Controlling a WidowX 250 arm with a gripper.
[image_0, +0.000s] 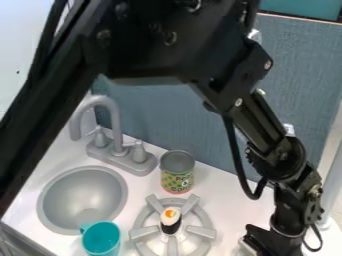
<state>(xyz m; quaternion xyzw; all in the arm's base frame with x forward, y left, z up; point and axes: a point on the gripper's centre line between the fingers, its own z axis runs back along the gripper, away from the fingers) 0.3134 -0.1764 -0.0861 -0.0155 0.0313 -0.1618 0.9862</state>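
At the lower right, the gripper (272, 242) hangs low over the white counter, close to the bottom edge of the view. It is to the right of a grey stove burner (207, 233), apart from it. A small black and white piece with an orange and yellow top (170, 220) stands at the middle of the burner. Behind the burner an open tin can (177, 172) with a green and yellow label is upright. A teal cup (101, 239) stands left of the burner. Whether the gripper holds anything cannot be made out.
A round grey sink (83, 200) lies at the left, with a grey faucet (115, 125) behind it. A blue-grey wall panel (167, 117) rises along the counter's back. The arm spans the view from the upper left to the lower right.
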